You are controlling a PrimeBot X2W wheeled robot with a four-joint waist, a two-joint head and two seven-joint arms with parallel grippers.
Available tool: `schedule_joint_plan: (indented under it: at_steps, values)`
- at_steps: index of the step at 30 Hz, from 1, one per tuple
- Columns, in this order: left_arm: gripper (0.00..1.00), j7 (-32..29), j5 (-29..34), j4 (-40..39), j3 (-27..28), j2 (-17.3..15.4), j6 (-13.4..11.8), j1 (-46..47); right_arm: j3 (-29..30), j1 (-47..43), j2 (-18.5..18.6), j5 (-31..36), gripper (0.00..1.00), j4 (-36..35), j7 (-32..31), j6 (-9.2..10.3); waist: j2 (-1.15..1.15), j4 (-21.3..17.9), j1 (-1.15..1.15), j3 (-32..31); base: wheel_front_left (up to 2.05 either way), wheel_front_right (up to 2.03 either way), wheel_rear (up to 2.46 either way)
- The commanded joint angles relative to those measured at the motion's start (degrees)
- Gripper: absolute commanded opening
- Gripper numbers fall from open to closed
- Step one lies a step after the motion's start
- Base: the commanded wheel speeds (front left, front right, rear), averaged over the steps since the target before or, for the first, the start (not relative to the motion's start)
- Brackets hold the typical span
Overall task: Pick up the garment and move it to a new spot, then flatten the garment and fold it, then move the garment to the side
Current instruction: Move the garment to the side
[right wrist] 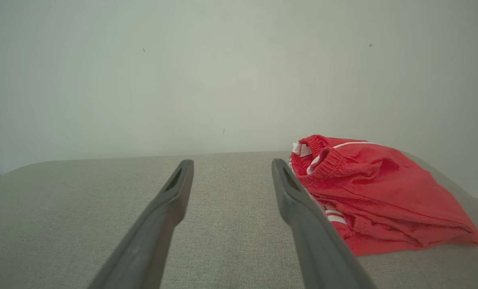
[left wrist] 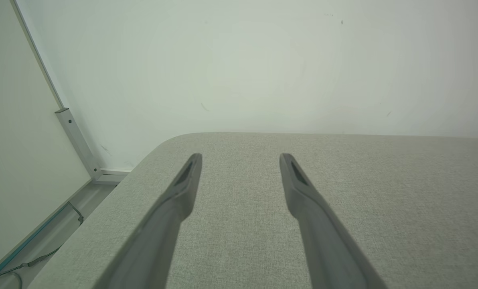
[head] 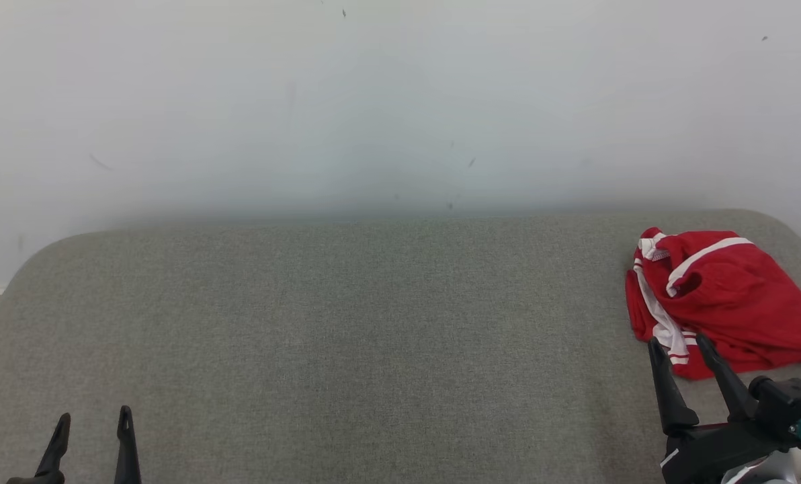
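The garment (head: 723,296) is a red piece of clothing with white stripes, lying crumpled at the far right of the grey fabric table (head: 347,323). My right gripper (head: 679,344) stands open just in front of its near edge, with nothing between the fingers. In the right wrist view the garment (right wrist: 375,192) lies to the right of my right gripper (right wrist: 231,165), and the right finger overlaps its near edge. My left gripper (head: 95,420) is open at the lower left, far from the garment. The left wrist view has my left gripper (left wrist: 241,158) over bare table (left wrist: 383,192).
A pale wall (head: 373,101) rises right behind the table's far edge. The table's rounded corners lie at far left and far right. In the left wrist view a metal frame post (left wrist: 76,140) and floor cables (left wrist: 30,261) sit beyond the table's left edge.
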State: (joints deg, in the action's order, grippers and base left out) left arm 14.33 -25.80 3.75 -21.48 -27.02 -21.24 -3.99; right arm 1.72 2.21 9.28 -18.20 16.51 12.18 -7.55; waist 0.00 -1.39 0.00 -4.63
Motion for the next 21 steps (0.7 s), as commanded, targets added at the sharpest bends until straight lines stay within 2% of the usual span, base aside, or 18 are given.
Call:
schedule_joint_plan:
  at_steps: [1,9,21]
  values:
    - [1.00,0.28,-0.11,-0.13,0.27,-0.41,-0.25,-0.46,0.49,-0.21,0.05,0.68,1.00,-0.39,0.00,0.14,0.00,0.02,0.00,-0.05,0.00,0.00,0.00]
    - [1.00,0.29,-1.09,-0.83,0.35,-0.48,0.35,-0.96,1.26,-1.24,-1.61,2.04,1.00,-2.12,-1.28,0.13,0.00,-0.19,0.00,-0.25,0.00,0.00,0.00]
    - [1.00,0.49,-1.93,-1.88,0.57,-0.29,0.48,-1.23,2.07,-1.53,-2.17,2.93,1.00,-3.17,-1.97,0.14,0.00,-0.38,0.00,-0.44,0.00,0.00,0.00]
